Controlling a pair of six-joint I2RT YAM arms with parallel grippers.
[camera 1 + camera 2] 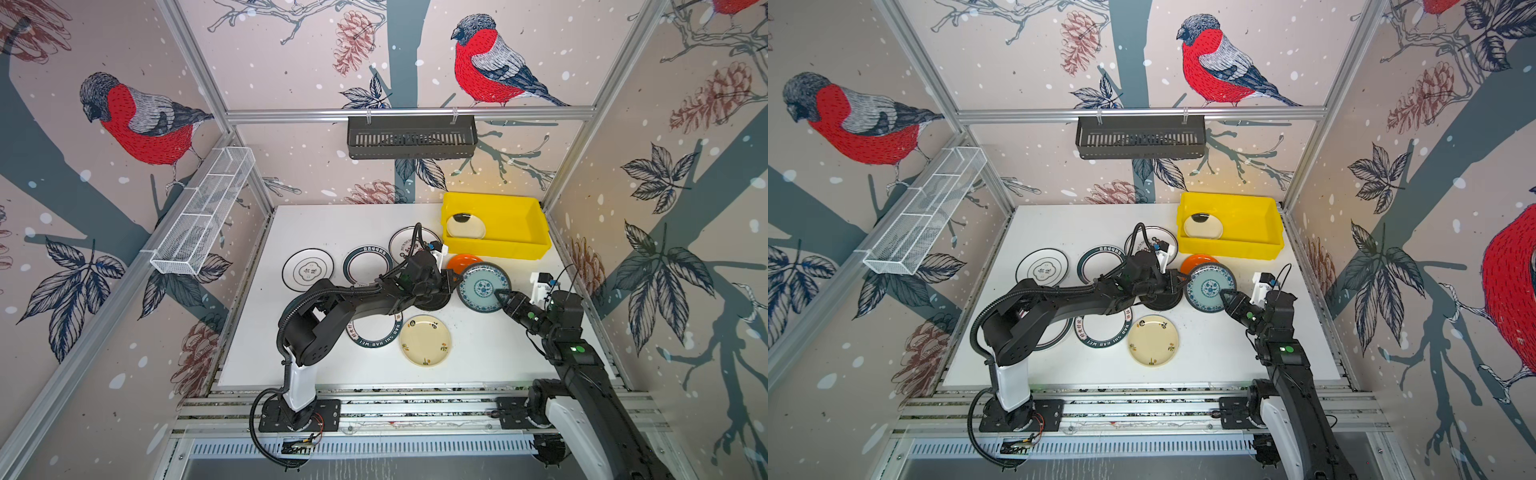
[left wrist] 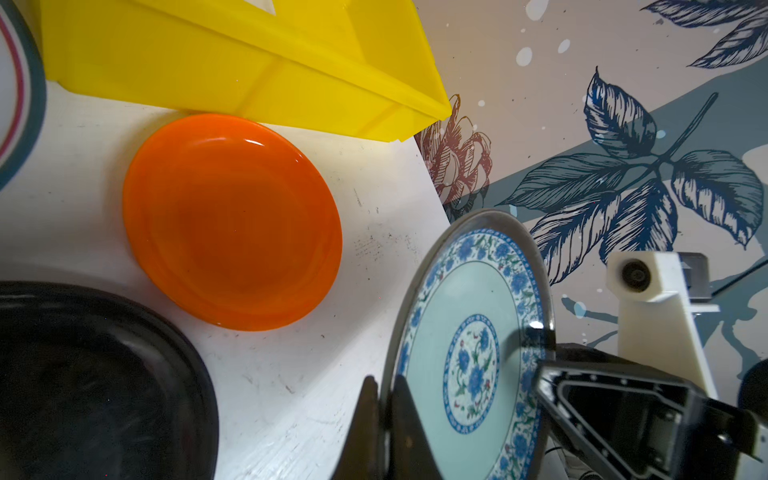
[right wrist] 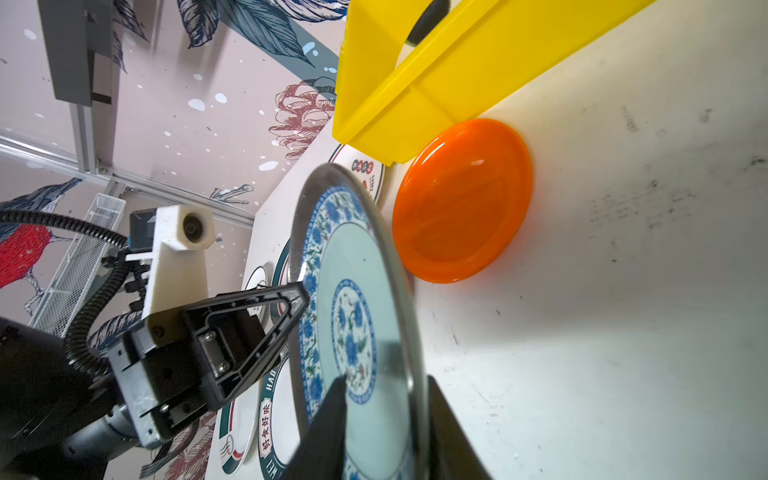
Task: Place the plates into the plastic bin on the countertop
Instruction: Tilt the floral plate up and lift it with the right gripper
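1. Left wrist view: the left fingers (image 2: 360,432) are closed on the rim of the blue-patterned plate (image 2: 469,357), one finger on each face.
2. Right wrist view: the right fingers (image 3: 328,419) bracket the opposite rim, one over the patterned face, one behind; whether they clamp it cannot be told.
3. Location: in both top views the plate hangs face up between the two arms; it appears lifted off the desk (image 1: 498,353), partly over the orange plate (image 1: 461,261), near the front wall of the plastic bin (image 1: 498,246); one pale plate (image 1: 465,228) lies inside the bin.
4. Handling, as a judgement: the plate looks rigid, glossy and thin-lipped; expect modest weight, a slippery surface under a pinch, and chipping if dropped.
5. Hold point: take the raised rim only, fingers well over the lip; the flat centre offers no purchase.
6. Caution: a single rim pinch lets the plate swing; one side should let go only when the other is firm.
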